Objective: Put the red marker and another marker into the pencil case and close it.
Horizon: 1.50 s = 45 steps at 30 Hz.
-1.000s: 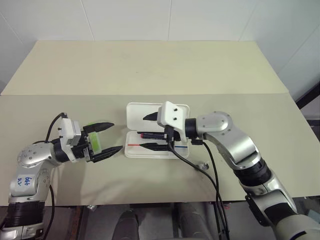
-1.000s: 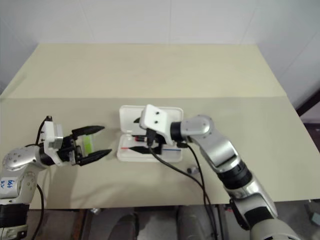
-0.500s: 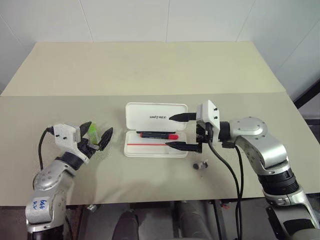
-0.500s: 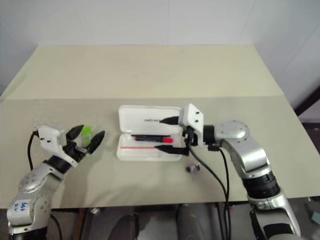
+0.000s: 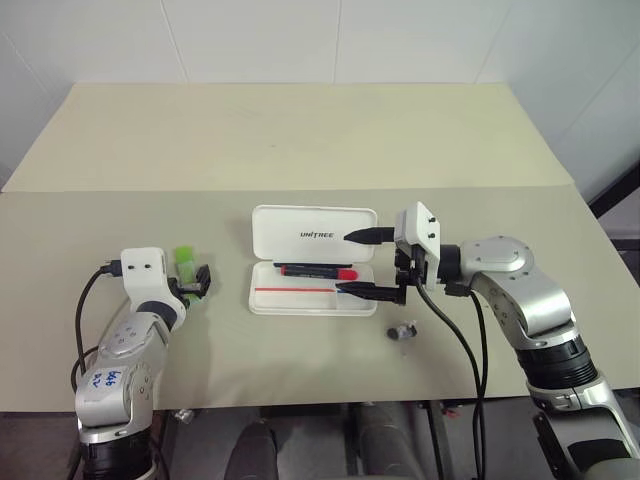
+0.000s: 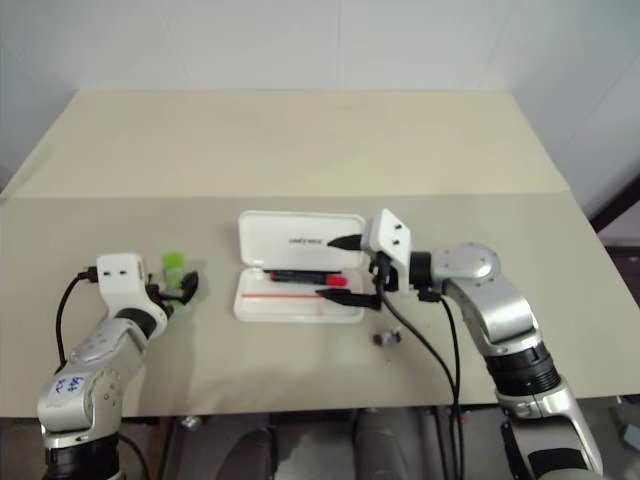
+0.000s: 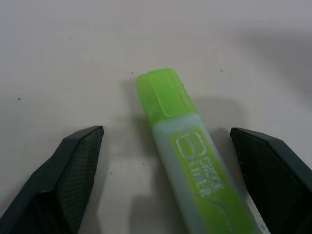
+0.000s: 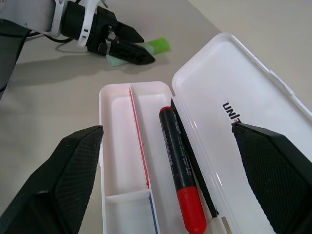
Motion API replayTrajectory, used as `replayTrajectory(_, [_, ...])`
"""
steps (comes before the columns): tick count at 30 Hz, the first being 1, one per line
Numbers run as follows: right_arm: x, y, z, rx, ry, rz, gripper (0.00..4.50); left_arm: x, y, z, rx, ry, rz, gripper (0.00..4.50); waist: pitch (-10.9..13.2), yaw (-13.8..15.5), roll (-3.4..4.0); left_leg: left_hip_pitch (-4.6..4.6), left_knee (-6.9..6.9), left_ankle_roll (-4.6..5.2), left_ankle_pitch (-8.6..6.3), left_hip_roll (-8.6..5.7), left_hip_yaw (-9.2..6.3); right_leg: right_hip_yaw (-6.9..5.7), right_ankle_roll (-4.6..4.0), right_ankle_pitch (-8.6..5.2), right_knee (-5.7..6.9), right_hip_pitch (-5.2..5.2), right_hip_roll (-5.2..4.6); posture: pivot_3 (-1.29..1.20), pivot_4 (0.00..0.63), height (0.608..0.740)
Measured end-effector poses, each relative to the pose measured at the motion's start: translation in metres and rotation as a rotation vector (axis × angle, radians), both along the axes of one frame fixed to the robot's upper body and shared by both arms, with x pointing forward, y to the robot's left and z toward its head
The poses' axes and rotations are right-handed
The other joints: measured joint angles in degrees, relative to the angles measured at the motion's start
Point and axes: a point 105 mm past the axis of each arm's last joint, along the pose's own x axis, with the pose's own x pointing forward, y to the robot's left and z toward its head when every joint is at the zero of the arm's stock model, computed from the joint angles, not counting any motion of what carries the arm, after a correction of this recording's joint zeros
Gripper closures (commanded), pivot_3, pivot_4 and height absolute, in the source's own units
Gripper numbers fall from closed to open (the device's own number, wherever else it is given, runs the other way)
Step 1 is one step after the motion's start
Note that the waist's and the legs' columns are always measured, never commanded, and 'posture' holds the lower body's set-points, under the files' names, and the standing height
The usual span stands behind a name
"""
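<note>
Left of the case (image 5: 313, 260), our left gripper (image 7: 170, 185) straddles the green marker (image 7: 190, 165) on the table, fingers spread, ready to pinch. The red marker (image 5: 318, 270) lies inside the open case. At its right end, our right gripper (image 5: 362, 263) hangs wide and empty, likely to shut the lid.

table: I work at a beige top (image 5: 300, 140) with a crease across it | wall: white panels (image 5: 250, 40) behind | right: dark gap (image 5: 615, 200) by table edge
</note>
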Motion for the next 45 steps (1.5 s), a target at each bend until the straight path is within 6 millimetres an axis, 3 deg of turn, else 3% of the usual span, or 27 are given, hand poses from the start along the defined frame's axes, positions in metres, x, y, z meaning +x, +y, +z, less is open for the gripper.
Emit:
replayTrajectory(3, [-0.001, -0.002, -0.004, 0.001, 0.009, -0.014, 0.0, 0.003, -0.002, -0.001, 0.015, 0.018, -0.014, 0.64, -0.01, 0.16, -0.02, 0.0, 0.06, -0.04, 0.02, -0.02, 0.0, 0.01, -0.13, -0.05, -0.04, 0.06, -0.02, 0.0, 0.15, 0.74])
replayTrajectory(12, [-0.002, -0.005, -0.004, -0.006, -0.005, -0.04, 0.0, 0.011, -0.016, 0.001, 0.013, 0.011, -0.097, 3.34, -0.03, -0.03, -0.02, 0.09, 0.07, -0.17, 0.13, -0.03, 0.0, 0.03, -0.38, 0.04, -0.08, 0.12, 0.0, 0.0, 0.15, 0.74])
replayTrajectory(20, [-0.001, -0.02, -0.004, -0.015, -0.012, -0.072, 0.0, 0.018, -0.011, 0.014, 0.054, -0.028, -0.22, 3.37, 0.01, -0.29, -0.09, -0.04, 0.08, -0.16, 0.22, -0.03, -0.06, 0.06, -0.48, 0.39, -0.48, 0.11, 0.04, 0.0, 0.15, 0.74])
replayTrajectory(28, [-0.007, -0.037, -0.011, -0.039, 0.003, -0.081, 0.0, 0.012, -0.033, 0.101, 0.11, -0.344, -0.652, 3.37, 0.02, 0.04, -0.1, -0.13, -0.11, -0.21, 0.04, -0.02, -0.06, 0.03, -0.21, 0.15, -0.3, -0.06, 0.02, 0.0, 0.15, 0.74])
replayTrajectory(31, [-0.012, -0.044, -0.01, -0.019, -0.005, -0.063, 0.0, 0.009, -0.04, 0.119, 0.154, -0.374, -0.804, 3.37, 0.02, 0.07, -0.09, -0.12, -0.1, -0.16, -0.04, -0.03, -0.05, 0.02, -0.11, 0.08, -0.31, -0.04, 0.02, 0.0, 0.15, 0.74])
replayTrajectory(37, [-0.029, -0.056, -0.016, -0.034, 0.015, 0.024, 0.0, -0.007, -0.082, 0.129, 0.132, -0.362, -1.192, 3.37, 0.04, 0.06, -0.08, -0.15, -0.09, -0.16, -0.1, -0.02, -0.05, 0.02, -0.03, 0.04, -0.29, -0.04, 0.02, 0.0, 0.15, 0.74])
replayTrajectory(45, [-0.05, -0.09, -0.023, -0.044, 0.114, 0.015, 0.0, -0.03, -0.115, 0.102, 0.126, -0.125, -1.552, 3.37, 0.05, -0.13, -0.08, -0.09, 0.0, -0.14, -0.11, -0.02, -0.04, 0.06, -0.1, -0.05, -0.19, -0.03, 0.04, 0.0, 0.15, 0.74])
